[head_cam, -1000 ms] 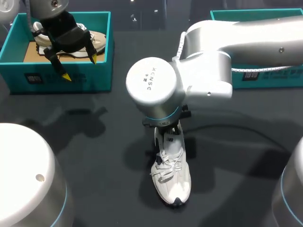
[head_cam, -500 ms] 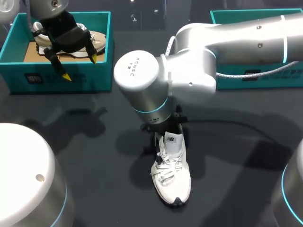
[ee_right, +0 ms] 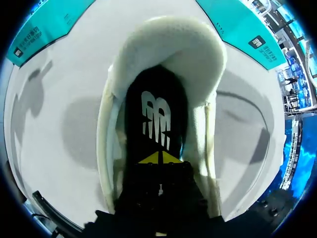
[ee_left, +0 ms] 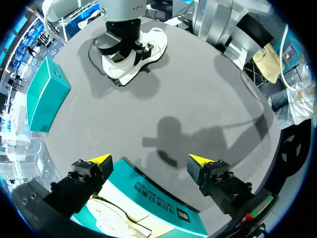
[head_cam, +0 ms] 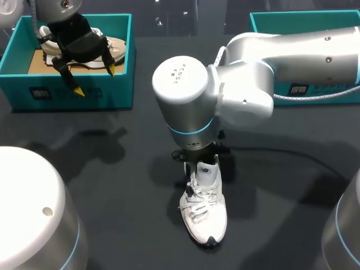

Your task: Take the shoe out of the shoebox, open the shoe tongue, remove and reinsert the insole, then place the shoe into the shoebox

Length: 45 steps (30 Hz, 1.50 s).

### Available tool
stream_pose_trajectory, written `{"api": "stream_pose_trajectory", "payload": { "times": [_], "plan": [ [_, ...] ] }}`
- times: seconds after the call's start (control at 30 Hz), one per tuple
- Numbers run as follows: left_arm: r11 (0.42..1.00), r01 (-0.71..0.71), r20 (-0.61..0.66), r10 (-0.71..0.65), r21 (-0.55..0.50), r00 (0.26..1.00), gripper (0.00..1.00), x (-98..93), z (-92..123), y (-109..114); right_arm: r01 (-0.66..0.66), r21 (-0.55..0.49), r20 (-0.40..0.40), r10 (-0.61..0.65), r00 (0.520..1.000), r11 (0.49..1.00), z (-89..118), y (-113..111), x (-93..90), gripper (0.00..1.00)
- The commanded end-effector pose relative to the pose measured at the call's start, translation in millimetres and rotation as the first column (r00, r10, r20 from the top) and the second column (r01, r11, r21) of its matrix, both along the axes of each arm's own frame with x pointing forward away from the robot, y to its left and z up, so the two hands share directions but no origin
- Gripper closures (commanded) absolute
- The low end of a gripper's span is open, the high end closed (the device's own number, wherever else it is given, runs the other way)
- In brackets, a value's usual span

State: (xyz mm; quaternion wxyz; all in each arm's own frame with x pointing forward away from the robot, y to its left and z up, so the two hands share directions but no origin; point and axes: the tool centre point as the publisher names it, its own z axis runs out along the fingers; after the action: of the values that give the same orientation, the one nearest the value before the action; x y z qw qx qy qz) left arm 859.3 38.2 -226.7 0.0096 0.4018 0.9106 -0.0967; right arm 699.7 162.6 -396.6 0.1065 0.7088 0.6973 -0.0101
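Dark tabletop (head_cam: 112, 169) is carrying the white shoe (head_cam: 205, 216) near its middle. It is standing on its sole, well apart from the teal shoebox (head_cam: 112, 93) at our left, so we are counting the first step as done. Our right gripper (ee_right: 159, 157) is sitting down in the shoe's opening. Its yellow tips are pressing together and touching the black insole (ee_right: 158, 109), which is lying flat inside (whether an edge of it is caught between the tips, we cannot tell). We are judging this as the insole stage: pulling it out, putting it back and returning the shoe are all remaining. Our left gripper (ee_left: 148, 161) is hanging spread and empty over the shoebox, where a second, tan shoe (head_cam: 118, 46) is lying.
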Motion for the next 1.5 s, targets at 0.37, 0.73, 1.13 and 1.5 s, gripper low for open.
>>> {"api": "stream_pose_trajectory", "payload": {
  "times": [0.37,0.73,1.13,1.5],
  "plan": [
    [1.000,0.001,0.001,-0.001,0.003,1.000,0.00,-0.2,0.4,0.3,-0.064,0.091,0.143,0.051,0.988,0.994,52.4,8.7,11.5,1.00],
    [1.000,0.001,0.001,-0.001,0.003,1.000,0.00,-0.2,0.4,0.3,-0.107,0.109,0.145,0.090,0.985,0.988,50.8,16.0,16.6,1.00],
    [1.000,0.001,0.001,-0.001,0.003,1.000,0.00,-0.2,0.4,0.3,-0.107,0.109,0.145,0.090,0.985,0.988,50.8,16.0,16.6,1.00],
    [1.000,0.001,0.001,-0.001,0.003,1.000,0.00,-0.2,0.4,0.3,-0.017,-0.036,0.213,0.025,0.977,0.999,58.3,28.8,30.7,1.00]
  ]
}}
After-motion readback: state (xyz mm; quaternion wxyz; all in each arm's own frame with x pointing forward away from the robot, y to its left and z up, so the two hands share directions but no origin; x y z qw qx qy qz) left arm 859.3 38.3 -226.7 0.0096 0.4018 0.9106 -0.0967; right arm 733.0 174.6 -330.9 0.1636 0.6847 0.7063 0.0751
